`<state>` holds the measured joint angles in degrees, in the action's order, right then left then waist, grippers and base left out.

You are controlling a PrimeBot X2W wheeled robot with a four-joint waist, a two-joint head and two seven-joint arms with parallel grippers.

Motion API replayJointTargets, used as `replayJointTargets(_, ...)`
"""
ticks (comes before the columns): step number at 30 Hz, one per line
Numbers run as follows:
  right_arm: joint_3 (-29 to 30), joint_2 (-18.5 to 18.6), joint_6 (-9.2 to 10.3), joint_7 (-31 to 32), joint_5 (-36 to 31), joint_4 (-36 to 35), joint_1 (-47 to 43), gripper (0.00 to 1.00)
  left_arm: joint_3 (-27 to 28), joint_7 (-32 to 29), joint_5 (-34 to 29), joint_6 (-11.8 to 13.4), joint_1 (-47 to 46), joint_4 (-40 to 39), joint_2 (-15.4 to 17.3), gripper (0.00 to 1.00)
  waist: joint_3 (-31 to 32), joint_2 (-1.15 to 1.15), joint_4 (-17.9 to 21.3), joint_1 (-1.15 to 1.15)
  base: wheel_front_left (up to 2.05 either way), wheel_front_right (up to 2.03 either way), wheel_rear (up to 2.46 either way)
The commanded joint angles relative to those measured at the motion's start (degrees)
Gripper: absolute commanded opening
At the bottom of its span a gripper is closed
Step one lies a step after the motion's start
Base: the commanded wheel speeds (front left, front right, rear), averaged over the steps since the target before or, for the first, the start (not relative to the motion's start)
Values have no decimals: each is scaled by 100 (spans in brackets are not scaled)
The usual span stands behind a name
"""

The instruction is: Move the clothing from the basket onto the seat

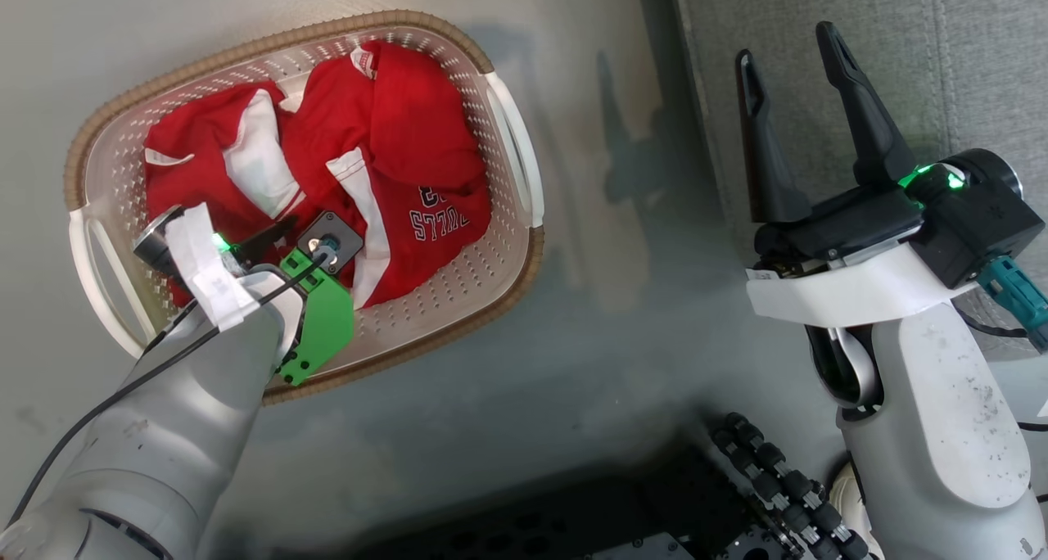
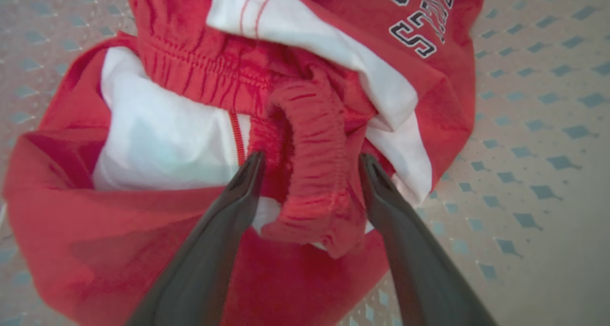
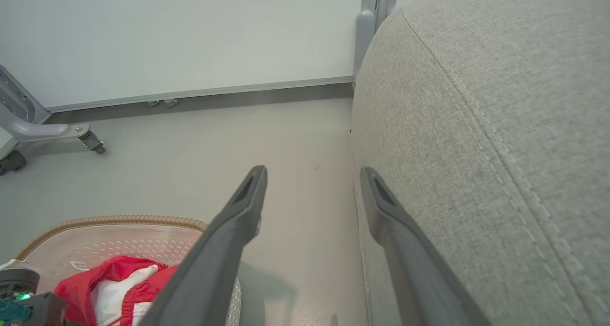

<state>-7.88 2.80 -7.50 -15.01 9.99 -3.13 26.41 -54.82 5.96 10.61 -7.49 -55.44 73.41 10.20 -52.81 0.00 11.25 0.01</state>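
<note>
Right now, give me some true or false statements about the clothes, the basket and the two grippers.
1. The clothes lie in the basket. True.
2. The left gripper has its fingers open, either side of a bunched fold of the clothes. True.
3. The right gripper holds a garment. False: it is open and empty, by the seat.
4. The basket stands on the seat. False: it stands on the floor beside the seat.

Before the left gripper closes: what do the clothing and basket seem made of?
Clothing: soft matte fabric, likely cotton or synthetic; it creases and has a gathered elastic band. Basket: rigid cream plastic, faintly glossy, with moulded perforations. Brown rim: looks woven, natural or imitation unclear.
</note>
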Motion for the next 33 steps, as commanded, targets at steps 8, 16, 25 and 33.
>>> replayJointTargets(8, 17, 17, 2, -26, -142, -74, 46, 100, -239, -326, 211, 5, -248, 33, 58, 0, -174, 0, -81, -1, 0, 0, 0)
replayJointTargets(16, -1, 16, 2, -27, -202, 24, 71, 100, -599, -227, 443, 5, -156, 16, -123, 0, 5, 0, -202, -1, 0, 0, 0)
replayJointTargets(25, -6, 18, 2, -27, -249, 198, 10, 100, -1186, 242, 973, 5, 69, -277, -308, 0, 646, 0, -404, -1, 0, 0, 0)
replayJointTargets(33, -17, 20, 2, -26, -276, 396, -157, 100, -1511, 599, 1666, 5, 248, -569, -390, 0, 1351, 0, -609, -1, 0, 0, 0)
